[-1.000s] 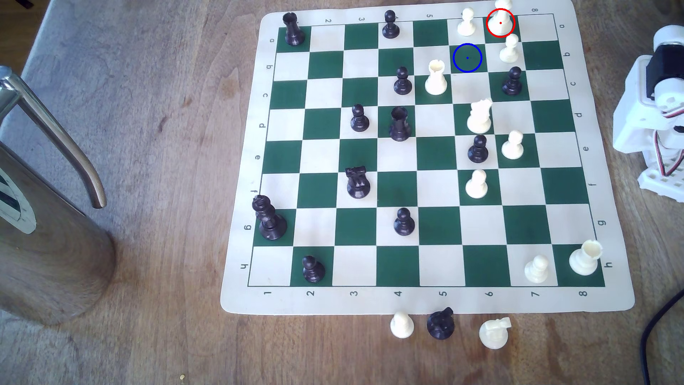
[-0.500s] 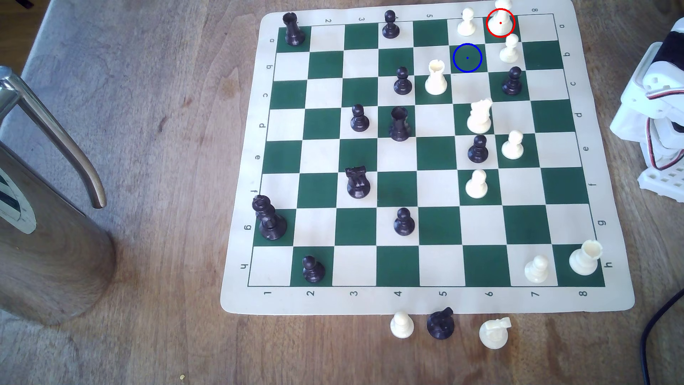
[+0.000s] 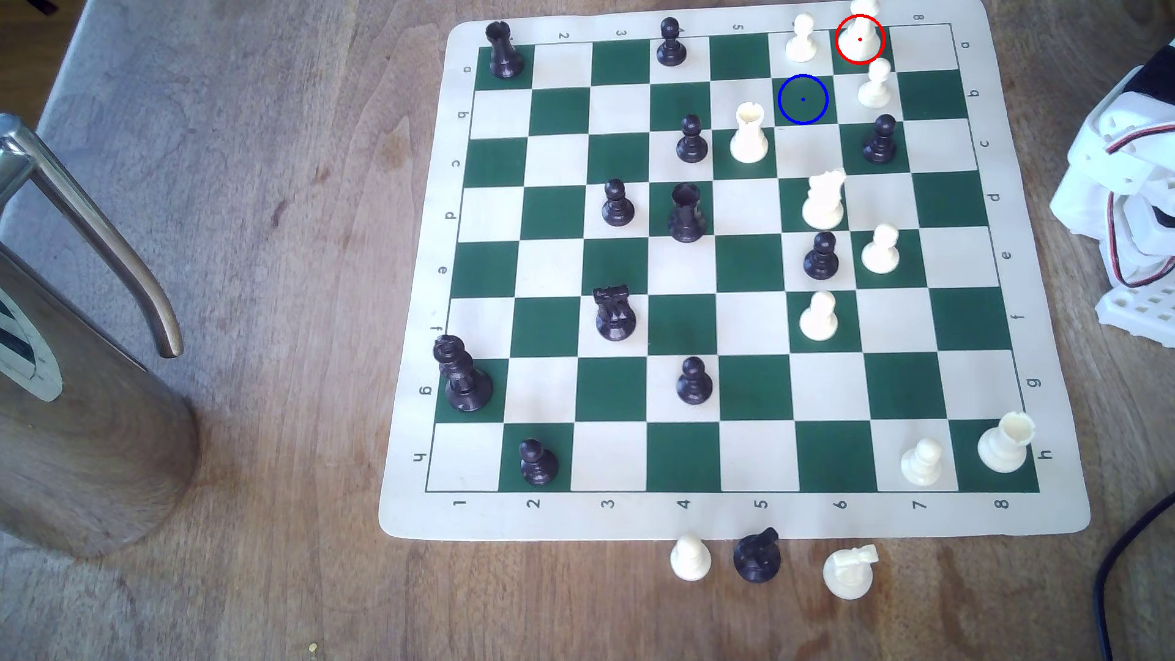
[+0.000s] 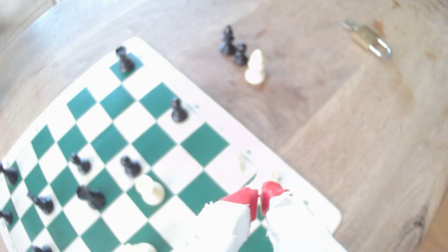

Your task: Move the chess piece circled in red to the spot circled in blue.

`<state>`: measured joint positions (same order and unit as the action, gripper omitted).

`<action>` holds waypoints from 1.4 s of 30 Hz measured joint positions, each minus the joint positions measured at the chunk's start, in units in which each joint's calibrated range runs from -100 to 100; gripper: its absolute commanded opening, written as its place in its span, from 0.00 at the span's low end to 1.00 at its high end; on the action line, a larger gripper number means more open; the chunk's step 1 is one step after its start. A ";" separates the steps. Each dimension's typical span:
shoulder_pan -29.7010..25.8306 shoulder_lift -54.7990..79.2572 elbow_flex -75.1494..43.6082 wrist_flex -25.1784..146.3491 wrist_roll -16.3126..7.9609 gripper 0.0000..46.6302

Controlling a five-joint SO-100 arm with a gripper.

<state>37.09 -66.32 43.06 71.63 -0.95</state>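
The chess piece circled in red [image 3: 859, 38] stands upright on a dark green square in the board's far row, its top cut off by the frame edge in the exterior view. The spot circled in blue [image 3: 802, 99] is the bare green square diagonally next to it, one row nearer and toward the exterior view's left. A white pawn [image 3: 801, 39] stands just beside the ringed piece, and another white pawn [image 3: 876, 84] stands in front of it, overlapping its base.

In the wrist view the gripper [image 4: 260, 197] has its two red-tipped fingers [image 4: 247, 196] drawn almost together, a thin gap between them, and nothing held. It hangs above the mat's border near a board corner. Whether the pale shapes just beyond the tips are the ringed piece cannot be told (that picture is blurred and overexposed).

The arm [image 3: 1125, 171] is cropped at the exterior view's right edge, well apart from the ringed piece.

The roll-up board [image 3: 413, 508] lies on a wooden table [image 3: 286, 254]. A metal jug [image 3: 76, 381], partly out of frame, stands on the table. A padlock [image 4: 371, 38] lies on the wood beyond the gripper.
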 measured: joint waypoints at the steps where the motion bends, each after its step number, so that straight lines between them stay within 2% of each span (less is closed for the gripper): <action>1: 0.22 4.69 -2.08 0.00 -0.59 0.21; 7: 1.70 18.94 -10.12 3.67 -2.64 0.23; 11: 2.51 28.07 -15.63 7.09 -3.86 0.34; 15: 3.10 34.02 -18.44 7.81 -4.15 0.35; 23: 5.46 45.41 -19.34 3.27 -3.22 0.36; 31: 6.86 48.76 -19.34 1.20 -2.00 0.36; 42: 6.86 52.45 -17.62 -4.38 -2.10 0.36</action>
<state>43.95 -13.87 25.44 67.25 -3.05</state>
